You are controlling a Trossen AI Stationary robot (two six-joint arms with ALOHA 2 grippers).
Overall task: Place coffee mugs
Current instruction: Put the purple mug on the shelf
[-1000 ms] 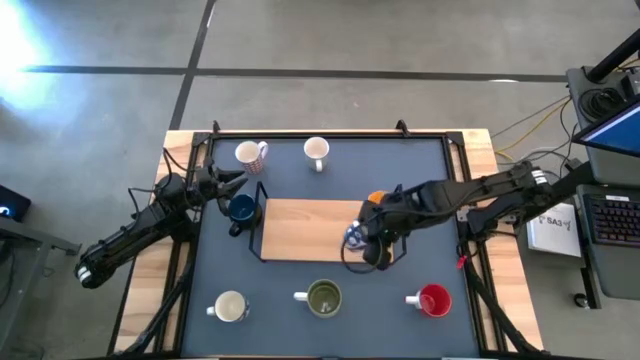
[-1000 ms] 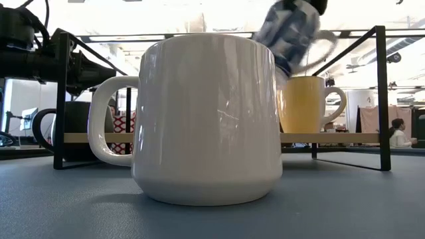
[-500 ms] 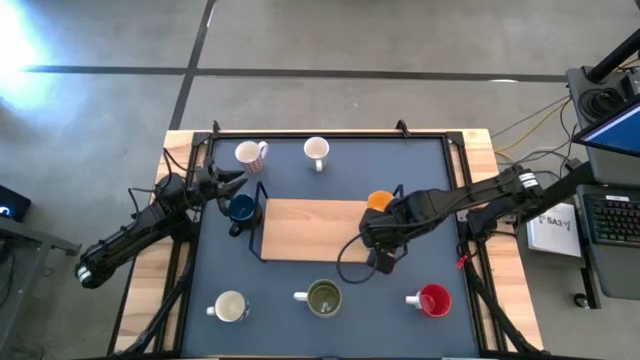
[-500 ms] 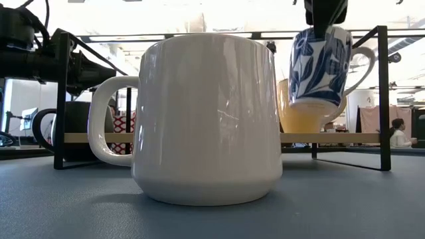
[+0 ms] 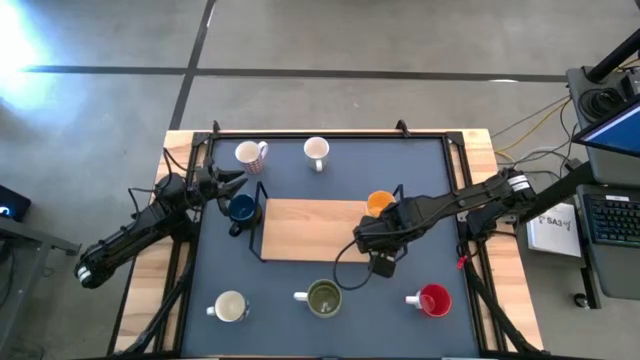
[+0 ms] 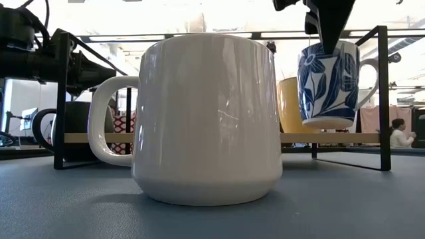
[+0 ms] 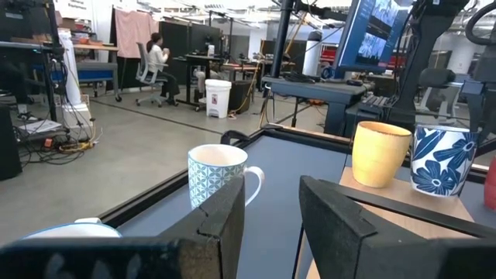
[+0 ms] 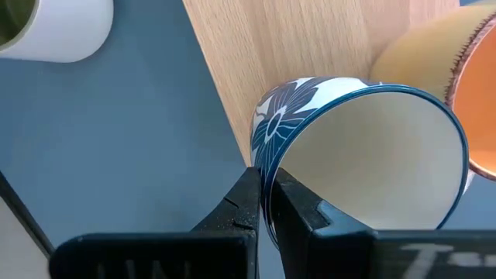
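The right gripper [image 8: 263,203] pinches the rim of a blue flower mug [image 6: 327,85] over the wooden board [image 5: 310,228].

The mug hangs upright just above the board's right end, close beside the orange mug [image 5: 379,202]. The left gripper [image 5: 222,181] waits near the dark blue mug [image 5: 241,208], its fingers spread apart. A white mug [image 6: 206,119] sits on the table [image 5: 290,275], in front of the board.

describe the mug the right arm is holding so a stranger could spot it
Find the wooden shelf mid-table. At its right end, beside the orange mug, the right pincer grips a mug's rim. That floral mug is the only white one with bold blue flowers.
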